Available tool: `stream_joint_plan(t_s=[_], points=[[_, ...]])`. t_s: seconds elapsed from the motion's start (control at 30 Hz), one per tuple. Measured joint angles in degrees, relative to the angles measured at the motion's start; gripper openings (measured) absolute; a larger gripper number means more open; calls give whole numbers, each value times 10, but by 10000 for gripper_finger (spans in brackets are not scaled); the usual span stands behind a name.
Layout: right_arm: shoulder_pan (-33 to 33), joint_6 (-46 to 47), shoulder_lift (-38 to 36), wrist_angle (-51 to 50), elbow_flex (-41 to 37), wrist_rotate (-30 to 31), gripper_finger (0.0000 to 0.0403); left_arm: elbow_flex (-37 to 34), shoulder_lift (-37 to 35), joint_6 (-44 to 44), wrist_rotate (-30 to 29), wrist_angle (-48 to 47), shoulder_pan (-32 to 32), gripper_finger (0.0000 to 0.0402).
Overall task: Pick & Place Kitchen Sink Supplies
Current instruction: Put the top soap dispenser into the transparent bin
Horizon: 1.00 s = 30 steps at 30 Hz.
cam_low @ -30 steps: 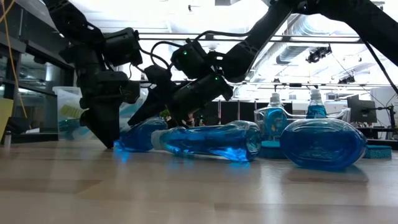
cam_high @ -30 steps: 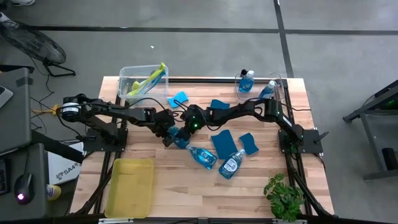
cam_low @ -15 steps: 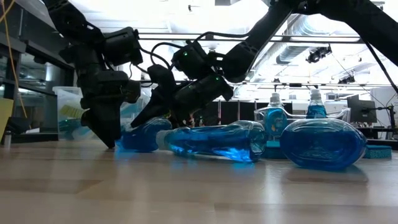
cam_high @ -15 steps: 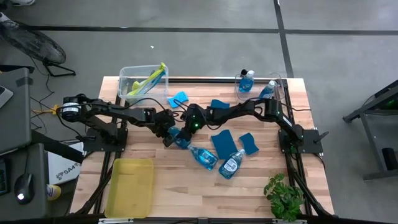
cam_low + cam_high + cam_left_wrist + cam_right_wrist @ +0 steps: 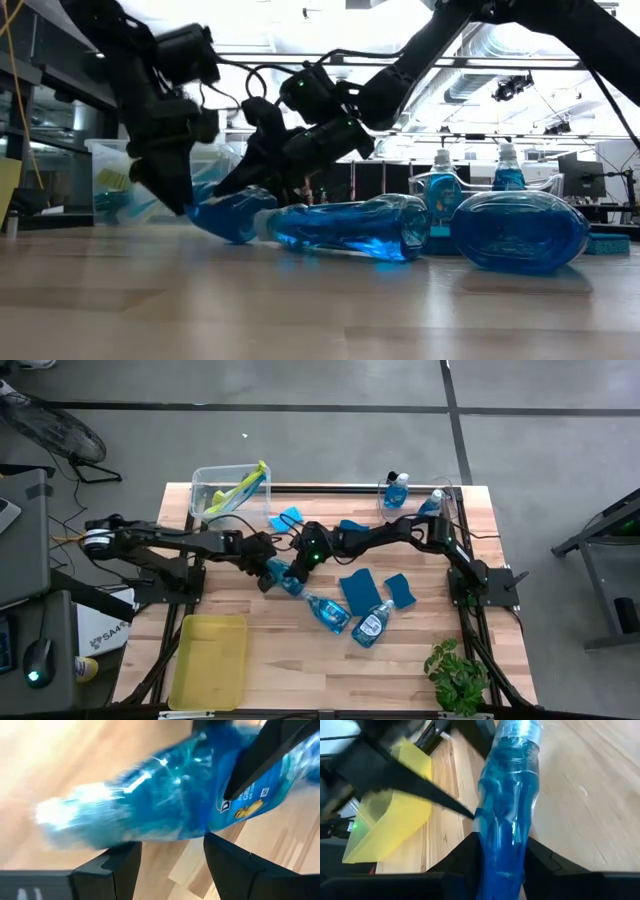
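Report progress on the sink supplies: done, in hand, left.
Done: brushes sit in the clear bin; two bottles are in the far right bin. In hand: both the left gripper and right gripper grip one soap bottle. Left: two lying bottles and the sponges.

You can make out printed lettering on the label of the soap bottle [image 5: 250, 800] in the left wrist view, but none of it is sharp enough to read.
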Motion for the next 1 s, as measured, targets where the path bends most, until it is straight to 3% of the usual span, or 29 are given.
stream_joint_plan(t_s=[0.33,1.0], points=[[-1,-52,-32,-14,-1,27,94,1,-104,-7,-49,-34,1,209],[9,-118,-38,-15,-1,52,87,1,-112,10,-70,-4,0,209]])
